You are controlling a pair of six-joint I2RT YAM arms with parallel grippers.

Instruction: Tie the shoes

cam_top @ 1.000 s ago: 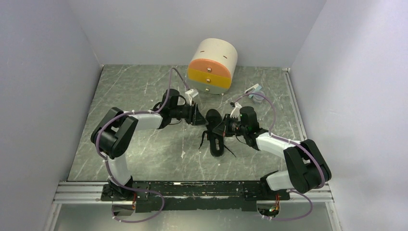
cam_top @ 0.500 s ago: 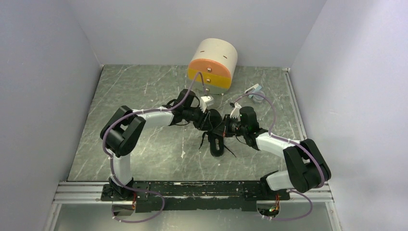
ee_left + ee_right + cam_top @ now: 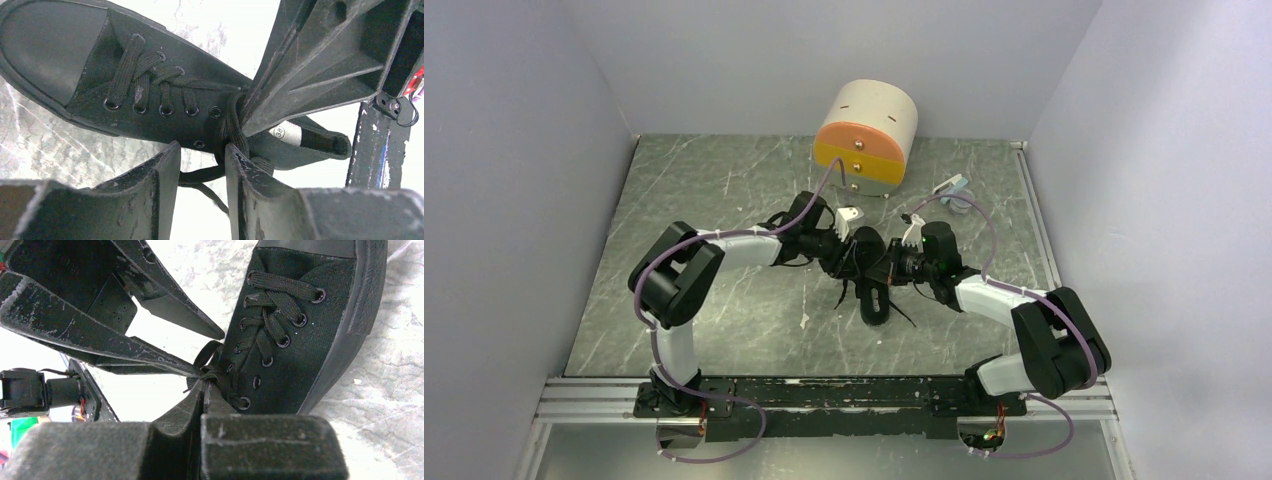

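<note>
Right gripper [image 3: 205, 387]: pinched tight on lace [image 3: 216, 376]; both wrist views show it.
Left gripper [image 3: 201, 151]: jaws narrowly apart, just beside shoe [image 3: 150, 85].

the shoe [image 3: 310, 315] runs off the right wrist view's top edge.

Left arm [image 3: 742, 246] and right arm [image 3: 989, 297] of white links and bulky black joints, lilac cables [image 3: 992, 232] looped alongside, black bases [image 3: 669, 397] bolted to a silver rail [image 3: 824, 408], scuffed black wedge-shaped fingers [image 3: 150, 200] with ribbed backs.
</note>
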